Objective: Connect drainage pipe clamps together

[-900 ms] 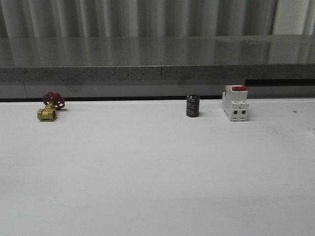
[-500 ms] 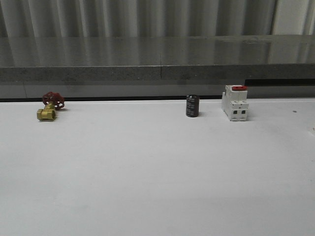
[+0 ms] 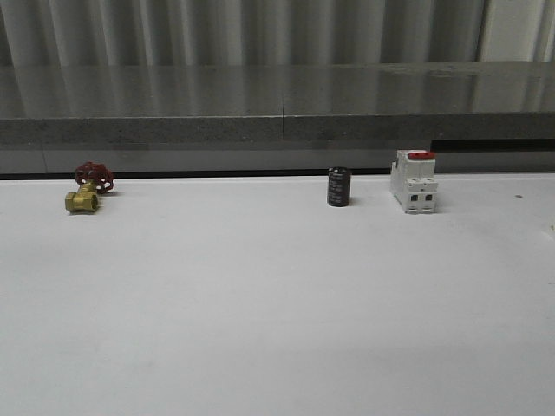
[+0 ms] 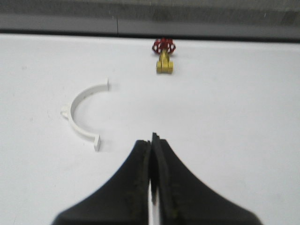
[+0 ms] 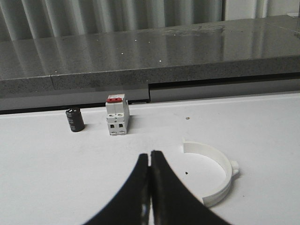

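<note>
The place looks like a workshop or test bench: a plain white table (image 3: 277,303) against a grey stone ledge (image 3: 277,104) and ribbed metal wall (image 3: 243,30), with hardware (brass valve (image 3: 87,191), capacitor (image 3: 339,187), breaker switch (image 3: 414,181)) set out.

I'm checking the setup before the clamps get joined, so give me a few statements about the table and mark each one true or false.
1. Both grippers, left and right, are shut and hold nothing. True.
2. The two clamp halves are already joined into a ring. False: one half lies near the left gripper, the other half near the right gripper, apart.
3. The black cylinder stands upright beside the switch. True.
4. The valve has a blue handwheel. False: it is red, on a brass body.
5. The left gripper touches its clamp half. False: bare table lies between them.
</note>
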Motion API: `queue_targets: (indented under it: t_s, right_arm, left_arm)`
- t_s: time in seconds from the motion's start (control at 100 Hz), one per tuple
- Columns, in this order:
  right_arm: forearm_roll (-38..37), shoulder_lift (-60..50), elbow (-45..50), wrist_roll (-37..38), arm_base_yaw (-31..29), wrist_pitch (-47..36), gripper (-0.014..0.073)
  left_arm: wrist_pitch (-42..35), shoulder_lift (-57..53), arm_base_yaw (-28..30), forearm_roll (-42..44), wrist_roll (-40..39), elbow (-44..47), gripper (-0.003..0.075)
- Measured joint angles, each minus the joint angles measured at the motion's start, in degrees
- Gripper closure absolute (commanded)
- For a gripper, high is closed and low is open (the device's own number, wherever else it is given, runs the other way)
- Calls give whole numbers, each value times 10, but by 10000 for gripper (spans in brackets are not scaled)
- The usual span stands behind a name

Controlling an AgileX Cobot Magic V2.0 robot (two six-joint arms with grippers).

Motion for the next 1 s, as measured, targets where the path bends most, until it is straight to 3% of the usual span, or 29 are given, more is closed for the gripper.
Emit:
queue_targets:
  t_s: [0.15, 0.4, 0.47, 0.52, 0.62, 0.7, 1.0]
  right_arm:
    - [0, 0, 0, 0, 0, 0, 661]
    - [0, 0, 0, 0, 0, 0, 661]
    - [0, 0, 0, 0, 0, 0, 661]
    - [0, 0, 0, 0, 0, 0, 661]
    - [0, 0, 0, 0, 0, 0, 661]
    - [0, 0, 0, 0, 0, 0, 661]
    - [0, 0, 0, 0, 0, 0, 661]
  left_arm:
    - [63, 94, 0, 0, 0, -50, 741]
    - [76, 168, 0, -2, 0, -57, 718]
    - [78, 174, 0, -5, 0, -57, 622]
    - [79, 175, 0, -6, 0, -57, 512]
    - [80, 175, 0, -8, 0, -57, 219]
    - [80, 175, 0, -9, 0, -57, 81]
    - [98, 225, 8, 14, 0, -82, 71]
